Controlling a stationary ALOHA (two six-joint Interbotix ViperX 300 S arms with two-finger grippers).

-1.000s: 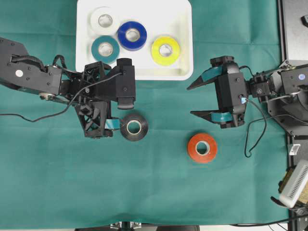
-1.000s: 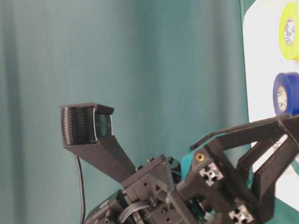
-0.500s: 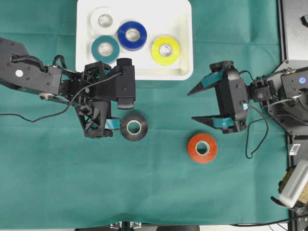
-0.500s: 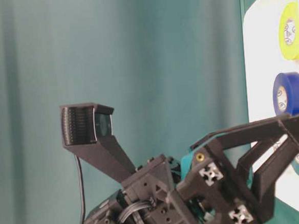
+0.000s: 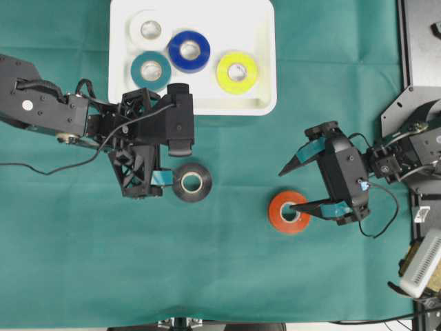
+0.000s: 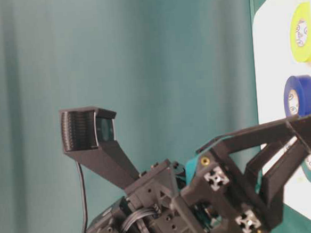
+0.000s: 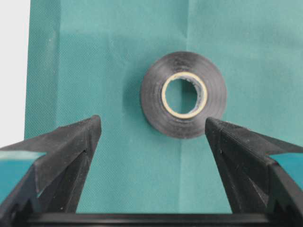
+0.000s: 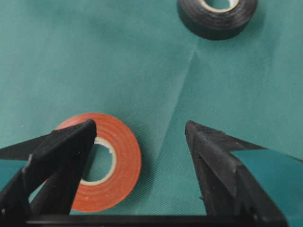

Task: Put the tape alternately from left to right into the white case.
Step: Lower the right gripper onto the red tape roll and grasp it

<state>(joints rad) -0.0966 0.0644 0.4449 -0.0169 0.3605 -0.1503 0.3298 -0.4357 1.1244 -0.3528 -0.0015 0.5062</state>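
Note:
The white case [image 5: 262, 27] lies at the back and holds the white [image 5: 150, 29], teal [image 5: 150, 69], blue [image 5: 189, 50] and yellow [image 5: 236, 71] tape rolls. A black roll [image 5: 191, 182] and a red roll [image 5: 289, 212] lie flat on the green cloth. My left gripper [image 5: 167, 143] is open, with the black roll [image 7: 183, 93] just ahead of its right finger. My right gripper [image 5: 287, 189] is open beside the red roll [image 8: 113, 165]. One fingertip [image 8: 71, 146] covers that roll's core hole; the other stands outside the ring. It hovers above the roll, not touching it.
A dark equipment stand [image 5: 422, 41] runs along the right edge, with cables near the right arm. In the table-level view the left arm's camera mount [image 6: 87, 134] fills the foreground, and the case [image 6: 269, 60] shows at the right.
The right gripper has moved toward the table's front and over the red roll, one finger now over its core. The left arm has barely shifted. All the rolls lie where they were.

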